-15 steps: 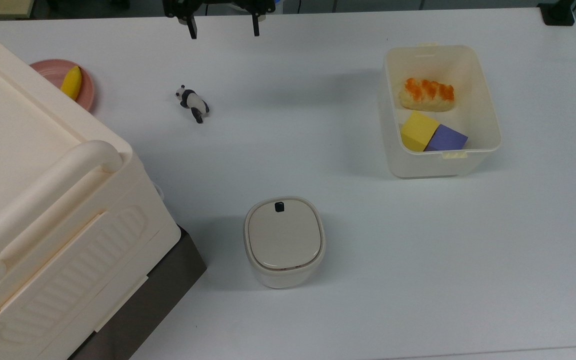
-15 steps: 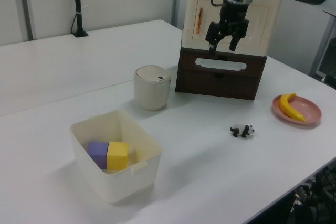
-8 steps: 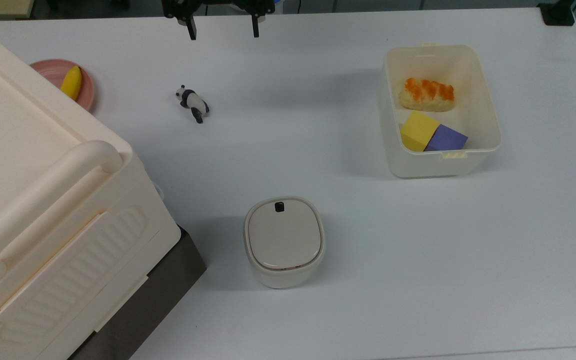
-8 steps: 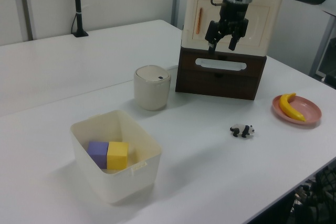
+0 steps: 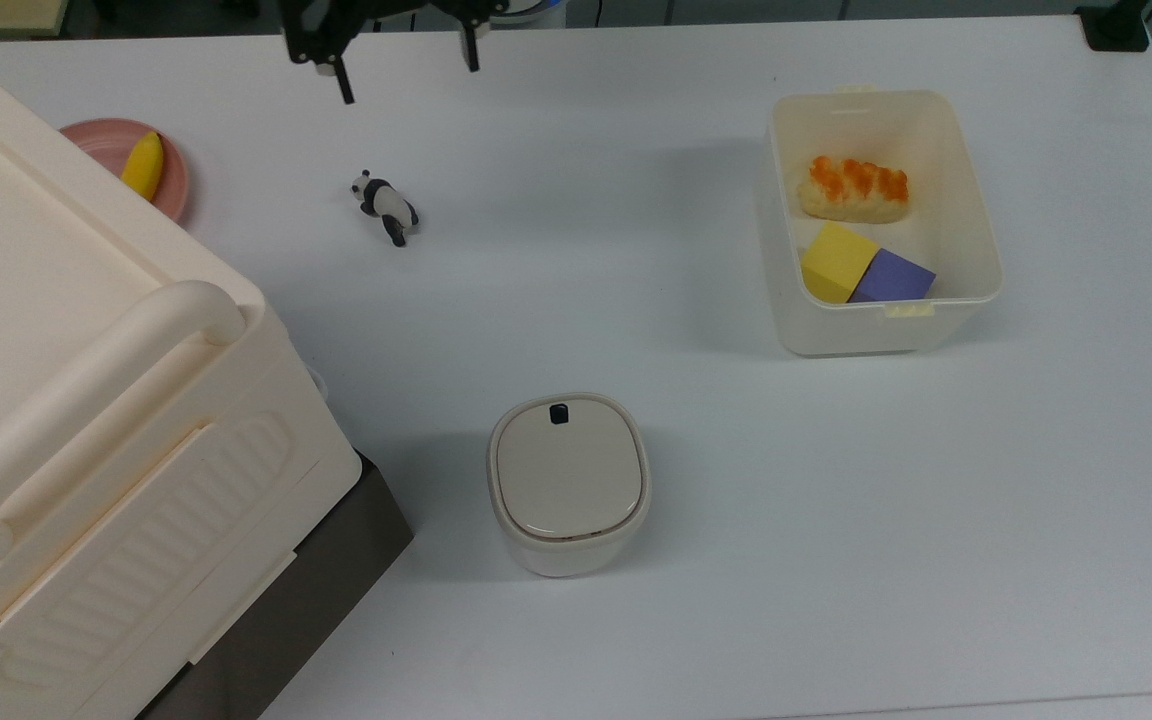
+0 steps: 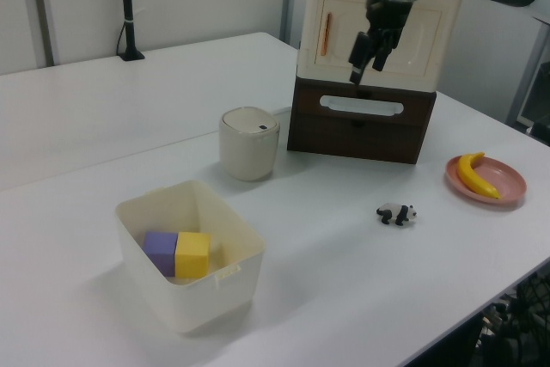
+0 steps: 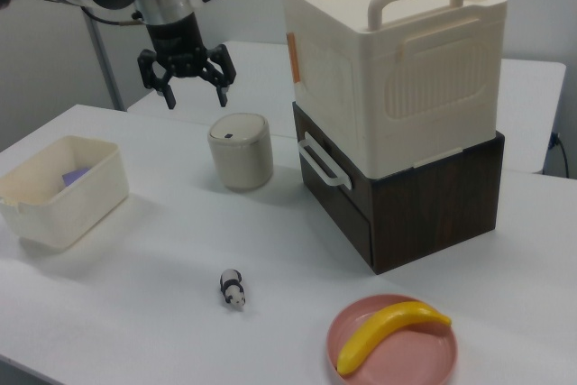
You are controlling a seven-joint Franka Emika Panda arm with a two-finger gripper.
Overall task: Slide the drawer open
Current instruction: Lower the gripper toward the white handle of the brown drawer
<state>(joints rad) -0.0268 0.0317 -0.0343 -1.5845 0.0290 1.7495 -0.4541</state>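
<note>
The drawer (image 6: 356, 133) is the dark-brown wooden unit under the big cream cabinet (image 6: 378, 27), with a white loop handle (image 6: 361, 107) on its front. In the right view the drawer (image 7: 332, 194) sits flush in its casing, its handle (image 7: 320, 161) sticking out towards the right view's left. In the top view a dark strip of the drawer (image 5: 336, 560) shows at the lower left. My gripper (image 7: 196, 92) hangs open and empty in the air, to the right view's left of the cabinet. In the left view the gripper (image 6: 367, 64) shows above the handle; in the top view the gripper (image 5: 406, 68) is at the upper edge.
A cream lidded pot (image 5: 568, 485) stands near the drawer's front. An open cream bin (image 5: 976, 230) holds bread, a yellow block and a purple block. A panda toy (image 5: 386, 205) lies on the white table, and a pink plate (image 5: 171, 190) carries a banana (image 5: 143, 165).
The gripper has shifted towards the top view's left and turned about its axis, still open. Nothing else has moved.
</note>
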